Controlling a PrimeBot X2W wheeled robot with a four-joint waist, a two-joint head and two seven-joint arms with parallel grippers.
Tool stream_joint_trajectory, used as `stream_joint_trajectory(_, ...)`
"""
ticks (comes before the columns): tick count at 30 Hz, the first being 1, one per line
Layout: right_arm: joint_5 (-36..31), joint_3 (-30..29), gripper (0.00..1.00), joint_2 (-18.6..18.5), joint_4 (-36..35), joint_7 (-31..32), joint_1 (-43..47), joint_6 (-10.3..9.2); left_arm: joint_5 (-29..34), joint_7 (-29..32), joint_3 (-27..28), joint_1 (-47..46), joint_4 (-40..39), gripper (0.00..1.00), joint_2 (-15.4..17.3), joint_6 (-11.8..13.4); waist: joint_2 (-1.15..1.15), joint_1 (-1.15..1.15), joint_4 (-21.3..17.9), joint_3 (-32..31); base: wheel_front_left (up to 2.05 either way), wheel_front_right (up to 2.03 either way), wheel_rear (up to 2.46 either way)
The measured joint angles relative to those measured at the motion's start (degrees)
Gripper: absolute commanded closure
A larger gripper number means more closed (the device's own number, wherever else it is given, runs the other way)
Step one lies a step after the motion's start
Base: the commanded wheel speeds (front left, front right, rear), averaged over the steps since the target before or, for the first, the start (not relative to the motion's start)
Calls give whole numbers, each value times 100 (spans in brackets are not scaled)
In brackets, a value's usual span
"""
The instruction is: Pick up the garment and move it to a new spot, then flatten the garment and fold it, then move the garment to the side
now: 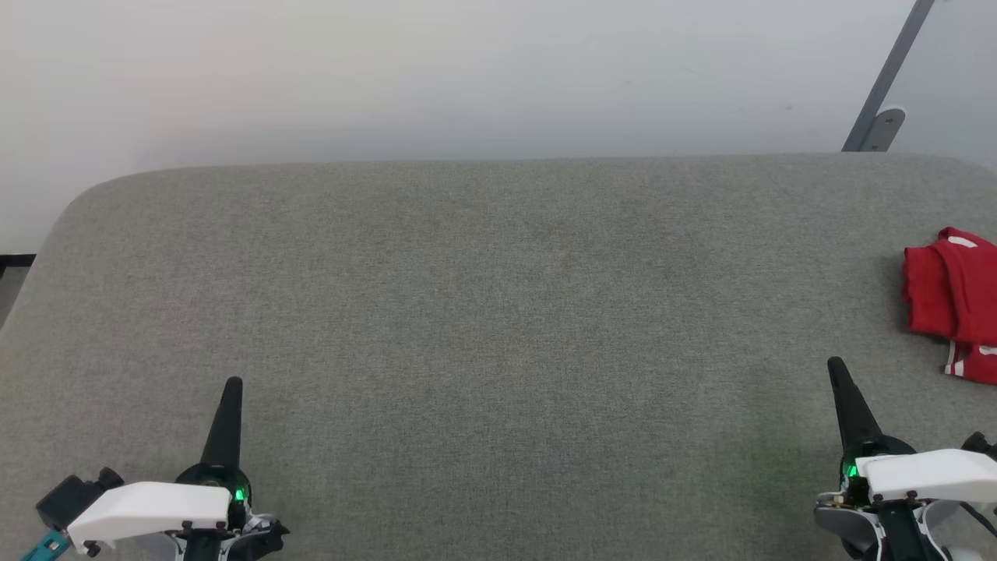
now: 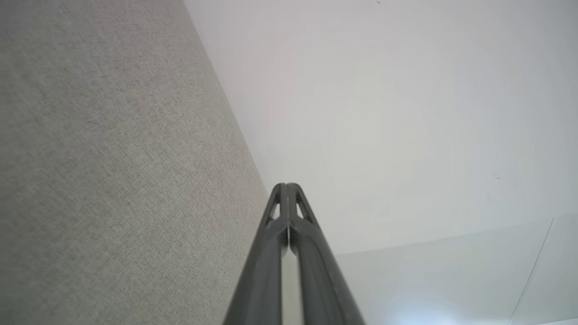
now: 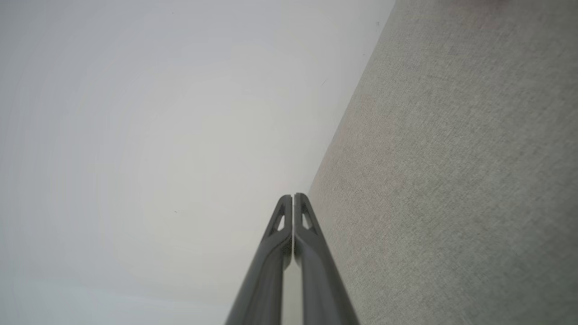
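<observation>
the red shirt [image 1: 954, 300] lies in a small bundle at the far right edge of the grey cloth-covered table [image 1: 498, 312], partly out of sight, near the right gripper [image 1: 836, 365] but not touching it. it looks folded over on itself, so i'd guess the folding and the move aside are done, though it could be a heap not yet started. the left gripper [image 1: 233, 383] and the right one are pinched shut on nothing. no box or bin here; the shirt rests straight on the table
</observation>
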Motion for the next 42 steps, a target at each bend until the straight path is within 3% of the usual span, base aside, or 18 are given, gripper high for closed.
stream_joint_trajectory(42,1580,35,100,105,-13,445,-194,0,-1581,472,20,-305,201,100,-35,0,0,0,-44,-109,0,0,0)
